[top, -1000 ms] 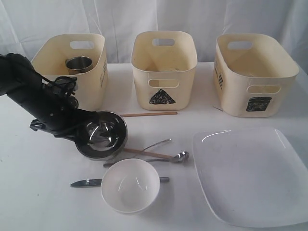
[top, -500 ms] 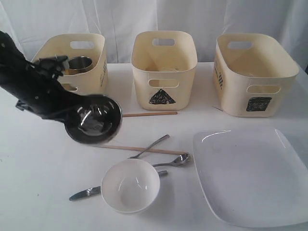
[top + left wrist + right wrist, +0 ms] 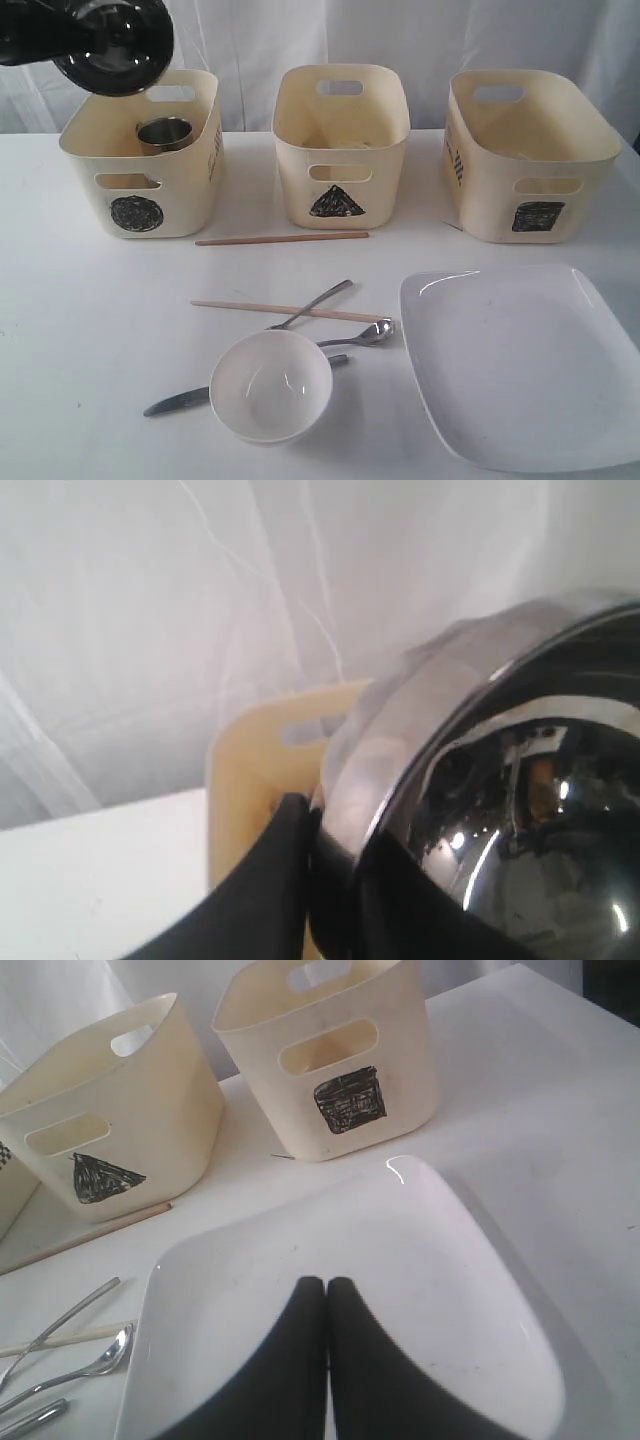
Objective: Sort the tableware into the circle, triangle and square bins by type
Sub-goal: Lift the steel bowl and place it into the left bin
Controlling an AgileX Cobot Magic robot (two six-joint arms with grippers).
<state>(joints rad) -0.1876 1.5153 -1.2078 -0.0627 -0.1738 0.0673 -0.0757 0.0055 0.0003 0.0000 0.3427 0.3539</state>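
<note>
White cloth covers the tabletop (image 3: 80,330), and a pale curtain (image 3: 420,40) hangs behind it. 3 cream bins stand in a row at the back: the triangle bin (image 3: 380,190) in the middle, the circle bin (image 3: 175,195) to its left and the square bin (image 3: 490,200) to its right. 1 steel mug (image 3: 165,133) stands upright inside the circle bin.

High up and to the left of the triangle bin, above the circle bin's rim, the left jaws are clamped on the tilted steel bowls (image 3: 115,45). The left wrist view shows a black finger (image 3: 270,880) pressed against the outer wall of the bowls (image 3: 400,740).

Just in front of the triangle bin lies 1 chopstick (image 3: 282,238). Further in front lies the 2nd chopstick (image 3: 240,305), with the fork (image 3: 315,303) crossing it and the spoon (image 3: 365,333) just beside. Further forward again sit the upright white bowl (image 3: 270,385) and the knife (image 3: 175,402), partly hidden behind that bowl. To the front right of the triangle bin the plate (image 3: 520,370) lies flat.

The right jaws are pressed together on nothing, their black fingers (image 3: 295,1360) above the plate (image 3: 420,1260).
</note>
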